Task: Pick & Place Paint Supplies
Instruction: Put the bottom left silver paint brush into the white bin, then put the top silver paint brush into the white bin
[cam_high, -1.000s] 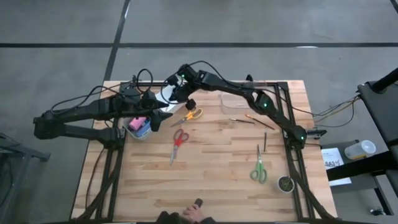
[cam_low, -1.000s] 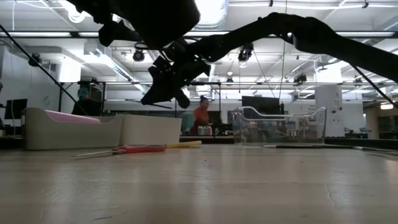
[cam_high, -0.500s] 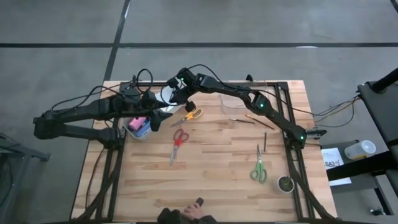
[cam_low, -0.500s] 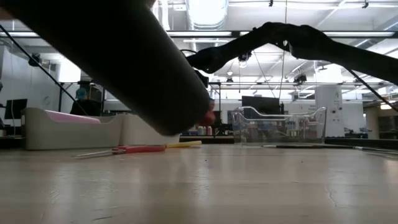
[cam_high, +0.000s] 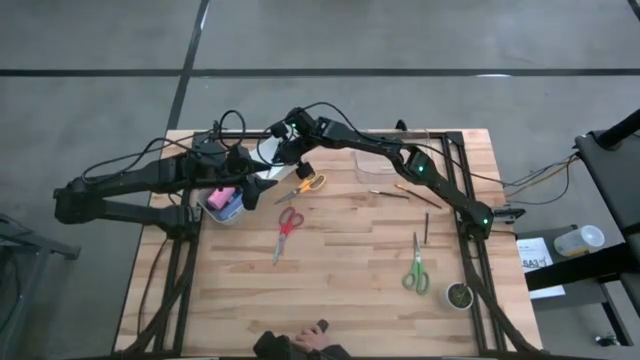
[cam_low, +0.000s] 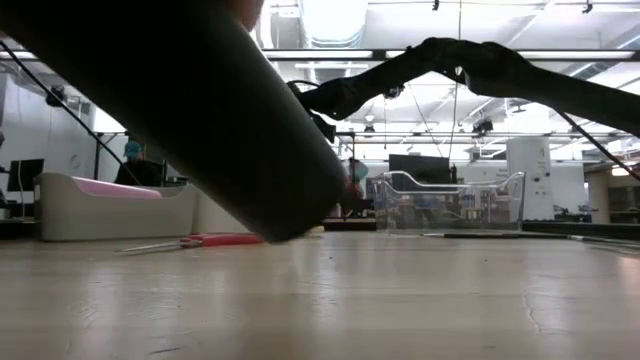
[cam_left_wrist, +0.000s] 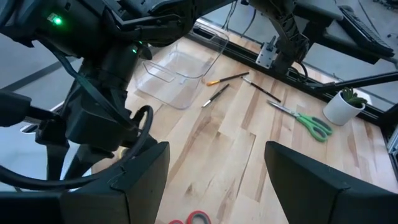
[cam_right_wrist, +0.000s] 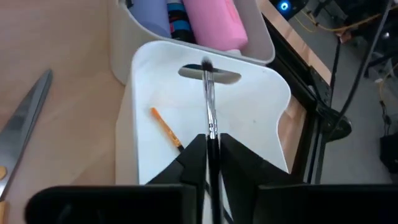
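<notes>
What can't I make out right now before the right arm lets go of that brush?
- Low view: a dark arm link close to the lens hides both grippers.
- High view: the right gripper is too small and overlapped by the left arm to show the paintbrush.
- Right wrist view: the paintbrush handle runs down behind the jaws; whether its tip touches the white tray is unclear.
- Left wrist view: the left gripper is cut off.

Bins: upper left of the high view.
Clear tray: upper centre, right of the bins.
Paintbrushes: below the tray.
Scissors: centre.
</notes>
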